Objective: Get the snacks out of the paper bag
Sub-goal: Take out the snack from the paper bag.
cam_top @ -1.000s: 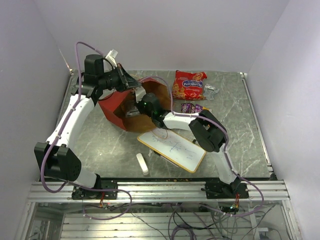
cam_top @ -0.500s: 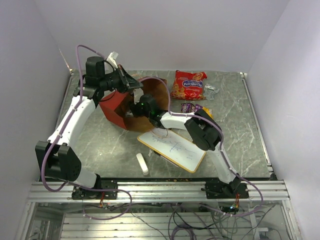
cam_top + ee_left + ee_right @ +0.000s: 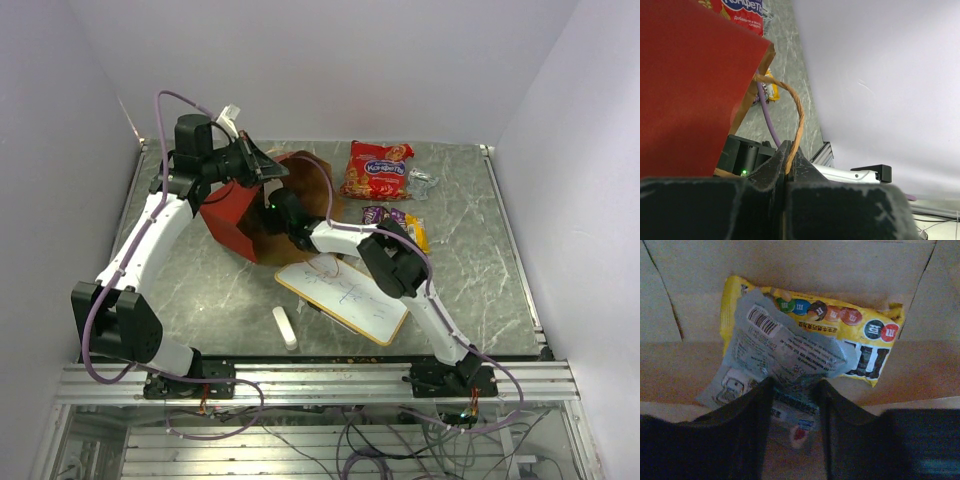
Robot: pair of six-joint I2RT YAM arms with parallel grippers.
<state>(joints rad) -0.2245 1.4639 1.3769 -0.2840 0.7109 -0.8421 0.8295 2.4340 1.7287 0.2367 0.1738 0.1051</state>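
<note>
Inside the tall red paper bag (image 3: 225, 218), which lies on its side with its brown kraft mouth open, a flat yellow candy packet (image 3: 840, 315) lies on the lining with a pale grey-blue printed wrapper (image 3: 790, 355) overlapping it. The right gripper (image 3: 795, 390) is deep in the bag, its fingers part-way apart astride the wrapper's near end; whether they bite I cannot tell. Both packets look light, thin, crinkly and slick, so a pinch across a sealed end should hold better than one on the smooth middle. At the bag's rim the left gripper (image 3: 789, 155) is clamped on a rough twine loop handle (image 3: 799, 112), apparently propping the mouth. Beyond the bag's mouth lie a large red-orange crinkly bag (image 3: 378, 170), a purple pack (image 3: 378, 215) and a small silvery wrapper (image 3: 422, 182).
</note>
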